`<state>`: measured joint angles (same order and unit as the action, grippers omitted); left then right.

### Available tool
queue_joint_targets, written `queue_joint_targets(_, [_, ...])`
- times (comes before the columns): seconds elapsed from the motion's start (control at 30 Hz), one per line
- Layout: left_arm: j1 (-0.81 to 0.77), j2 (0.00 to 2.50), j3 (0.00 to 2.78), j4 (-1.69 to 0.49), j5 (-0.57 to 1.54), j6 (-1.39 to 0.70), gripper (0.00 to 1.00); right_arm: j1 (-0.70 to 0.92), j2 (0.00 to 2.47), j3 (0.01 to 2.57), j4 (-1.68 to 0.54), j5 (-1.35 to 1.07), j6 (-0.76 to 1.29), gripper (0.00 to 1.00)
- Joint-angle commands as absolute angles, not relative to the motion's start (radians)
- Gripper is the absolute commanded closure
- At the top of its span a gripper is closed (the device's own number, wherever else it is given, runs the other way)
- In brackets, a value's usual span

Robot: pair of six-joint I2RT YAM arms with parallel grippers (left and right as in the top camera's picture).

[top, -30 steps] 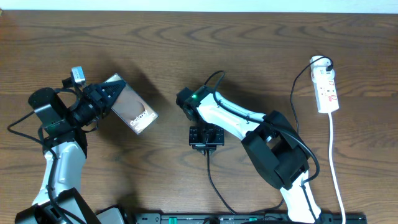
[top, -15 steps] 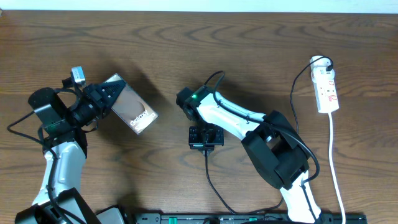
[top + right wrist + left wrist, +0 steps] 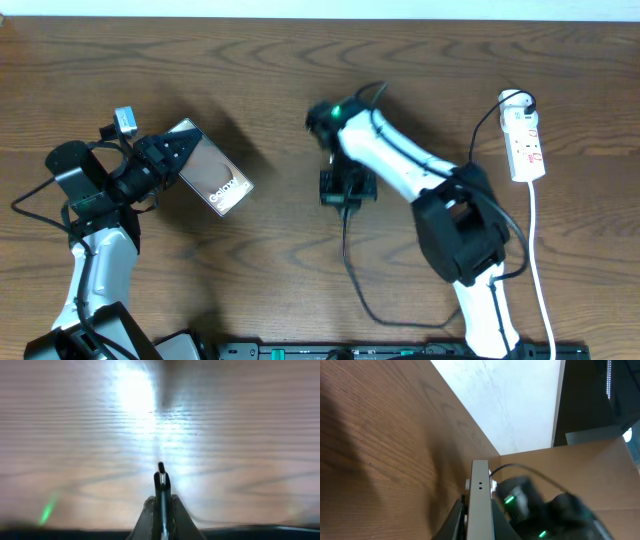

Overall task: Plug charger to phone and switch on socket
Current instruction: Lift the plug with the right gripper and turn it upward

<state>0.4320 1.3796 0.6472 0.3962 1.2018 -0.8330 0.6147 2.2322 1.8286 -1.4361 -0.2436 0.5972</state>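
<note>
My left gripper is shut on one end of the phone, a brownish slab with white "Galaxy" lettering, held tilted over the left of the table. In the left wrist view the phone's grey edge stands between the jaws of my left gripper. My right gripper is shut on the charger's plug tip, which sticks out past the fingers above the wood. The black charger cable trails toward the front edge. The white socket lies at the far right, apart from both grippers.
The socket's white cord runs down the right side to the front edge. A black plug sits in the socket's far end. The right arm shows blurred behind the phone in the left wrist view.
My right gripper has moved away from the front edge and a little to the right with the plug tip in it, and the cable followed. The left gripper and the phone have not moved.
</note>
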Motion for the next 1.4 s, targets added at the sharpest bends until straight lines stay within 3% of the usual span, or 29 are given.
queue_joint_targets(0.0, [0.437,1.379,0.652,0.402,1.230,-0.818,0.93,0.573,2.229,1.971,-1.488,-0.242,0.397,0.99])
queue_joint_targets(0.23, [0.437,1.379,0.652,0.401,1.231,-0.812,0.93,0.556,2.229,2.122,-1.545,-0.259,0.046,0.99])
queue_joint_targets(0.37, [0.437,1.379,0.652,0.402,1.246,-0.810,0.93,0.547,2.229,2.127,-1.546,-0.543,-0.268,0.99])
queue_joint_targets(0.57, [0.437,1.379,0.652,0.402,1.274,-0.806,0.93,0.523,2.230,2.125,-1.544,-0.823,-0.494,0.99])
queue_joint_targets(0.87, [0.437,1.379,0.652,0.402,1.281,-0.804,0.93,0.471,2.230,2.090,-1.526,-1.013,-0.586,0.99])
queue_joint_targets(1.37, [0.437,1.379,0.652,0.406,1.303,-0.804,0.93,0.487,2.230,1.738,-1.272,-1.349,-0.646,0.99])
